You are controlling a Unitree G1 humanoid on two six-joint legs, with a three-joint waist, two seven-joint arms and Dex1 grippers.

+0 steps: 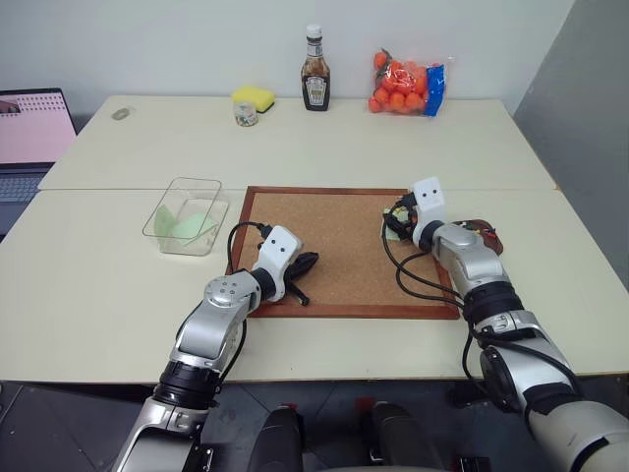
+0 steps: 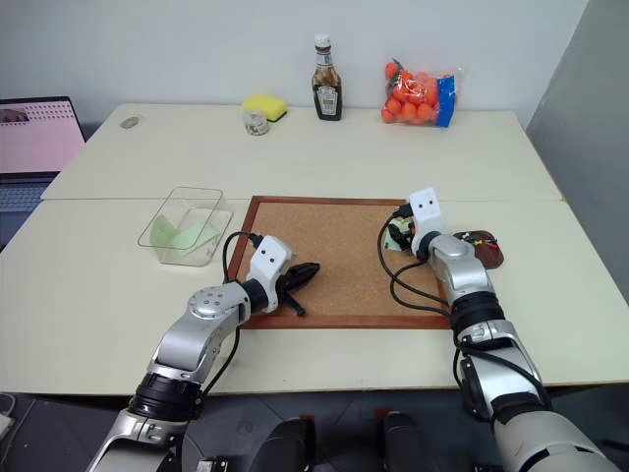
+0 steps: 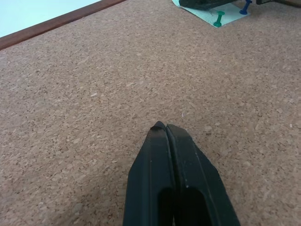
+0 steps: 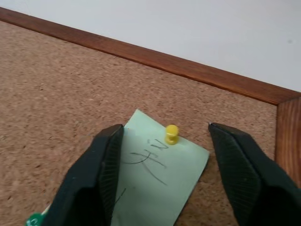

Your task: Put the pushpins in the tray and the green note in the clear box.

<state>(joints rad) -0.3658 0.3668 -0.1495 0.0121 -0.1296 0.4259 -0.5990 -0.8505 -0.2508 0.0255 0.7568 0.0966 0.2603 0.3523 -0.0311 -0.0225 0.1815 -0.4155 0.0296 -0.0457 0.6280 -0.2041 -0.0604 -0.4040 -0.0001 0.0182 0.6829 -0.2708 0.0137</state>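
Clear box (image 1: 187, 228) holds green paper; tray (image 2: 485, 248) (mostly hidden) contents unclear.

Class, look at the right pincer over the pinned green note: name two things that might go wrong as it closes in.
1. The right pincer stands open astride the small yellow-headed pushpin; closing low, it may catch the pale green paper note and tear it.
2. A green-headed pushpin and a blue-headed pushpin also hold the note to the wood-framed corkboard, so lifting it early could rip it.
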